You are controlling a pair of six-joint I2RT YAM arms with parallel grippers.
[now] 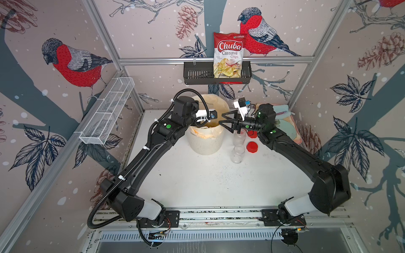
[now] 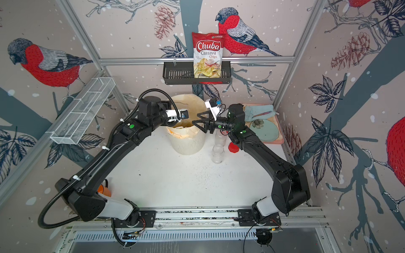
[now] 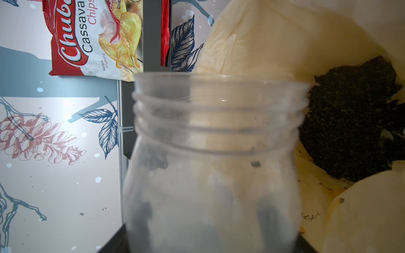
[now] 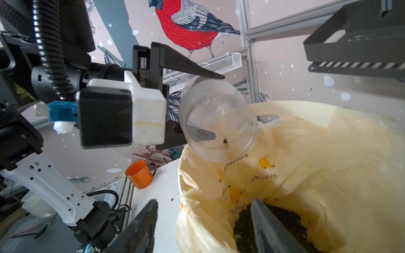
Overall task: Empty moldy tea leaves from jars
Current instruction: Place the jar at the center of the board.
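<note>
Left fingers (image 4: 186,64) clamp the tipped jar (image 4: 219,122) over the bin (image 1: 206,144), right fingers (image 4: 269,227) apart; pour looks done, so I'd pass it to the right gripper next.

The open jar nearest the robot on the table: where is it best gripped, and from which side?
Probably the jar's body below the neck, from the near side: it stands upright, a second jar is just behind it and a red lid lies close on its right.

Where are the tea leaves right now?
In the left wrist view, the tea leaves lie heaped in the yellowish bag lining the white bin, just past the mouth of the tilted jar.
</note>
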